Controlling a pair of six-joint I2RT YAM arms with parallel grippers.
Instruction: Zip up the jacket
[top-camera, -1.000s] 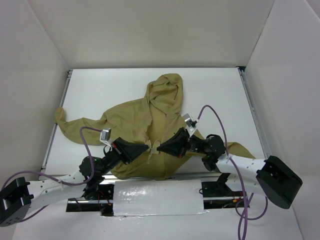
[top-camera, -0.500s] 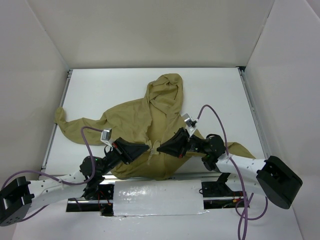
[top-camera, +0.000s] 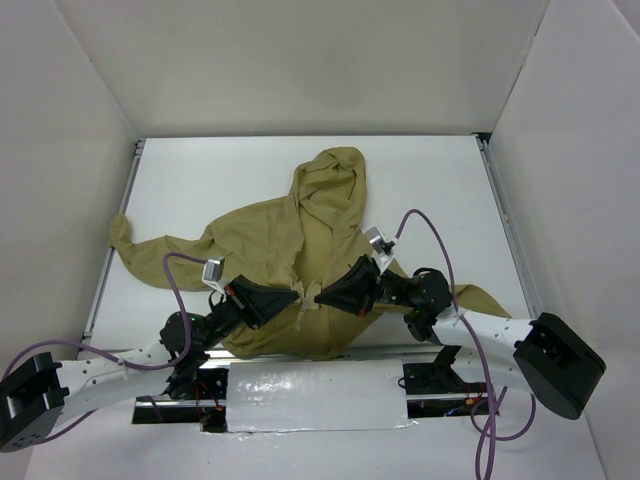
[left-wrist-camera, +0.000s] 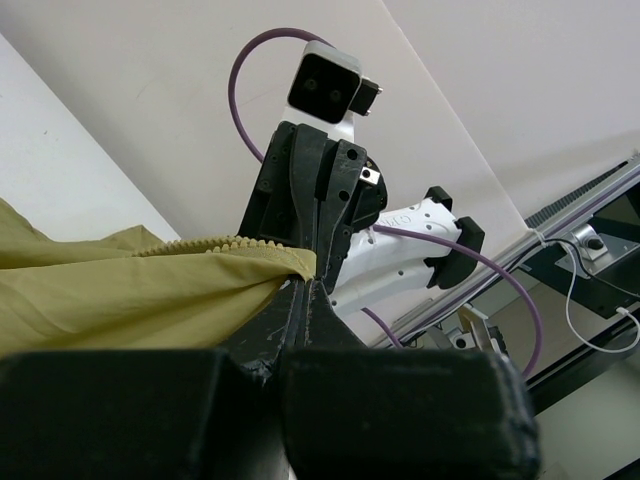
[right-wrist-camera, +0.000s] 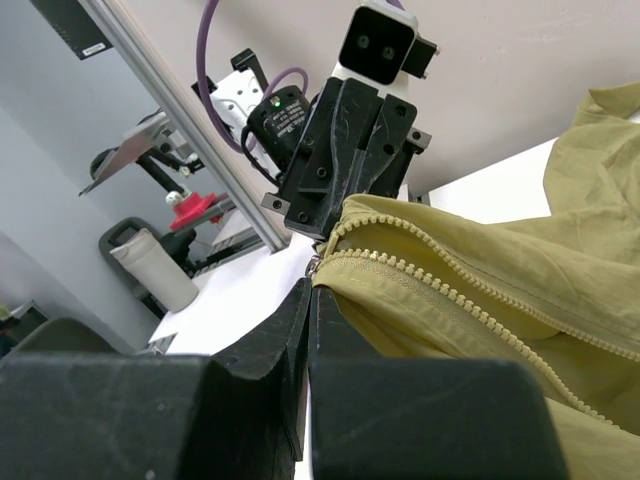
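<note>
At the near edge of the table we see both arms reaching inward, their tips almost nose to nose over the near hem of the jacket. The left gripper comes in from the left with its fingers pressed together on a corner of the khaki cloth. In its own wrist view the fabric runs off to the left from that pinch, with a line of zipper teeth along its upper edge. The right gripper comes in from the right and is likewise clamped tight. Its wrist view shows the fingers meeting right at the end of the two rows of teeth, on the edge of the jacket (whether they hold the slider itself or only the cloth beside it, we cannot tell). The two pinches sit just beside each other, and the hem is bunched between them.

Beyond the grippers the body of the jacket lies spread on the white table, wrinkled, with its front opening running away from us. One sleeve trails out to the left and ends near the table's left edge. The other sleeve shows past the right arm. Farthest from us the hood lies crumpled and points toward the far wall.
</note>
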